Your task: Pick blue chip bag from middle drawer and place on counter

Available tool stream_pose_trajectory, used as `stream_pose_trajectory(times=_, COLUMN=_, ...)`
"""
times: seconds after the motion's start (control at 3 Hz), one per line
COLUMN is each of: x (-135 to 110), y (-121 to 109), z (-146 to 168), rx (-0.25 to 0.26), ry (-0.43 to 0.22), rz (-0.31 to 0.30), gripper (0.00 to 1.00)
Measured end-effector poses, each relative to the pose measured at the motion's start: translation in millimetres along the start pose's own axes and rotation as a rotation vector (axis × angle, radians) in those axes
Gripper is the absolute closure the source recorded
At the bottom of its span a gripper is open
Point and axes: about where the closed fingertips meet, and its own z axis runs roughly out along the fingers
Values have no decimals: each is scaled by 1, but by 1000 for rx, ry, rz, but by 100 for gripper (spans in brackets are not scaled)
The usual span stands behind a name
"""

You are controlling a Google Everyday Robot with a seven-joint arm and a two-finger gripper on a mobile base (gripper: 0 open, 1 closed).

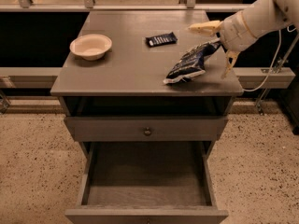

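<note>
Navy-blue and crinkly, the blue chip bag lies on the desk near the front right corner. It slants from a pale sealed end close to the front edge up toward the right side. Its far end lies between the fingers of the hand, which is spread wide. One pale yellow finger points left above the bag, and the other angles down near the desk's right edge. Neither presses on the bag (whether the bag's tip touches the palm behind them I cannot tell). The white arm reaches in from the upper right. Further back on the desk, left of the bag and apart from it, lies a small flat dark bar wrapper. Well to the left, near the left edge, stands a pale round bowl. Below the top, the upper drawer with its small round knob is closed. Beneath it the middle drawer stands pulled out toward the camera, showing its plain grey floor and side walls. A speckled floor surrounds the cabinet.
</note>
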Motion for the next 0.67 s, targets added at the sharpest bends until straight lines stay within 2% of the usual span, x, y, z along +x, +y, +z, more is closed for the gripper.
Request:
stream_pose_trajectory(times=0.33, x=1, y=9, z=-33, rx=12, ry=59, rz=2, gripper=0)
stream_pose_trajectory(times=0.67, x=2, y=10, z=-35, rx=12, ry=62, rz=4, gripper=0)
